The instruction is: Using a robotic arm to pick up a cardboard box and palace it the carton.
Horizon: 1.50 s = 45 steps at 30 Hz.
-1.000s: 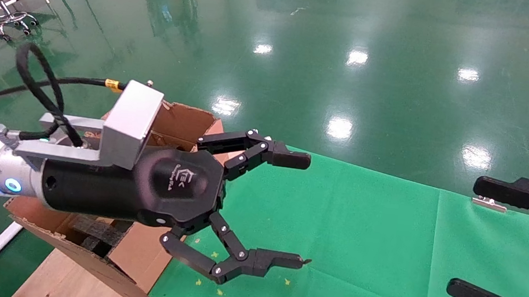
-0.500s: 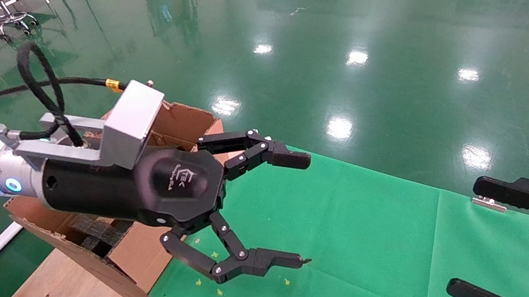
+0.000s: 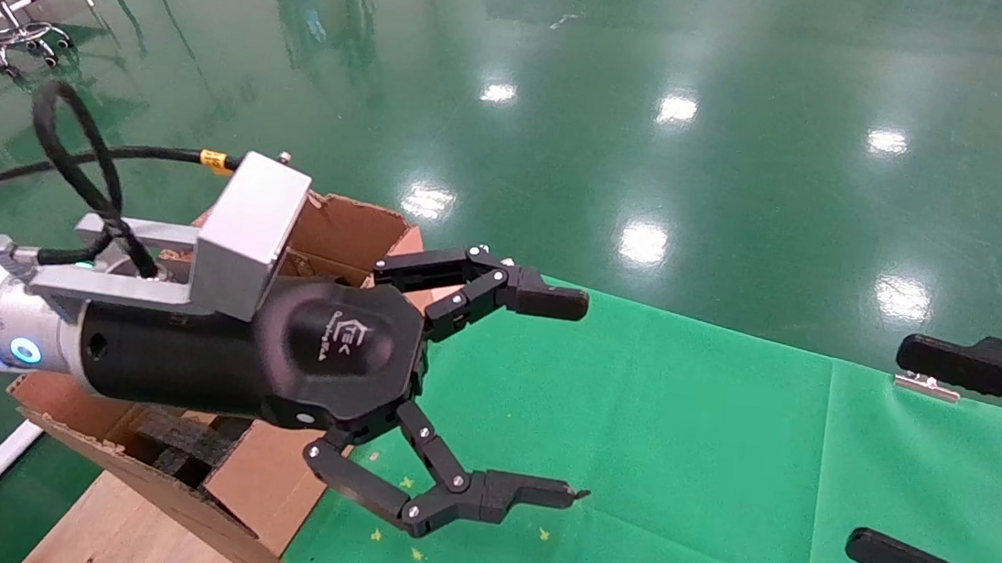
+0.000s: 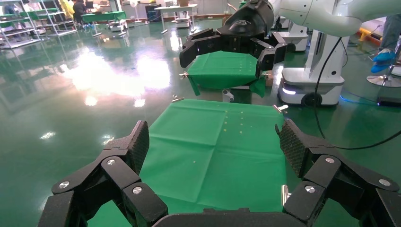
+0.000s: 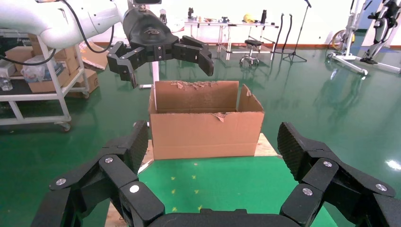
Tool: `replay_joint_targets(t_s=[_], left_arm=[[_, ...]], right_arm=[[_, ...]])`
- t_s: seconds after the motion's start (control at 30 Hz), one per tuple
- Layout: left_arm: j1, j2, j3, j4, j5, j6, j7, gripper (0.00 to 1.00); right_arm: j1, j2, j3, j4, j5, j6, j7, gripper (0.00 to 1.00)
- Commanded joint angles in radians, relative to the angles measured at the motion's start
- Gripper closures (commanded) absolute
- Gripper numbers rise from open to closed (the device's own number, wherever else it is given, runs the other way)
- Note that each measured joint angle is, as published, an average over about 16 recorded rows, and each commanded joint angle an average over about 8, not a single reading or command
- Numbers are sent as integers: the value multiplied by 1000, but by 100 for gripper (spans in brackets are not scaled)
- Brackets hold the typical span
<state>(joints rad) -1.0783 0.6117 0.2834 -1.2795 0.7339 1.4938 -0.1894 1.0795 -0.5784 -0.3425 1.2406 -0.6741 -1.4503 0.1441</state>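
Jaws of left gripper [image 3: 559, 397] gape empty beside carton [image 3: 261, 479].

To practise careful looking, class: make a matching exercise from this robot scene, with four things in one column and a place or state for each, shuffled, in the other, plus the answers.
Things:
1. left gripper
2. right gripper
3. carton
4. green cloth

Descriptions:
A. spread flat, dotted with tiny yellow bits
B. open and empty at the cloth's right edge
C. open and empty beside the carton
D. brown, torn top edges, open upward

Pairs: 1-C, 2-B, 3-D, 4-A
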Motion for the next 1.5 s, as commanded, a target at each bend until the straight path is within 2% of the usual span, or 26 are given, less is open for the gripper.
replay_joint_targets(t_s=[0.03,1.5], left_arm=[[0,0,0,0,0,0,0,0],[0,0,0,0,0,0,0,0]], right_arm=[[0,0,0,0,0,0,0,0],[0,0,0,0,0,0,0,0]])
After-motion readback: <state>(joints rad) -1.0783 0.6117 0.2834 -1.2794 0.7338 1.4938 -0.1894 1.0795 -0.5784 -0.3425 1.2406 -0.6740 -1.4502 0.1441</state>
